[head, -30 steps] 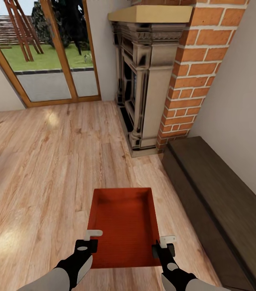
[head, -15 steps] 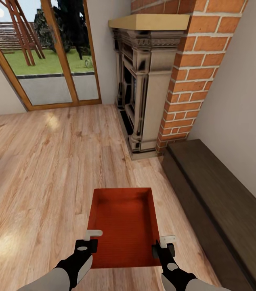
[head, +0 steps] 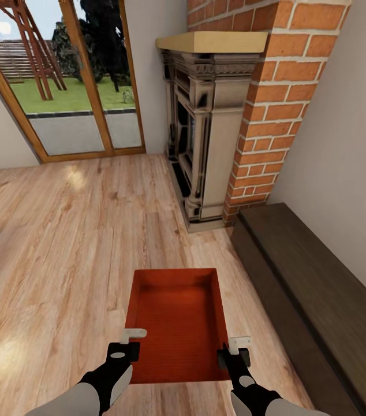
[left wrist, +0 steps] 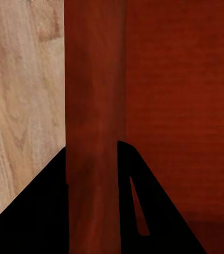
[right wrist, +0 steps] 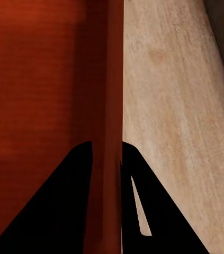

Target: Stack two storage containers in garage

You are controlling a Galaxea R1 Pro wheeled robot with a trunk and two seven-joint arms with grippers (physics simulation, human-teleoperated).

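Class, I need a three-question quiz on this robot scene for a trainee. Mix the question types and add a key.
1. True or false: each hand clamps a side wall of the storage container.
2. Multiple choice: what stands ahead of the robot, beside the brick column? A) fireplace B) sofa C) car
3. Fill in: the container hangs over a pale ____ floor.

Key:
1. True: the left hand and right hand each straddle a wall, as the wrist views show.
2. A, the fireplace.
3. Wood-plank floor.
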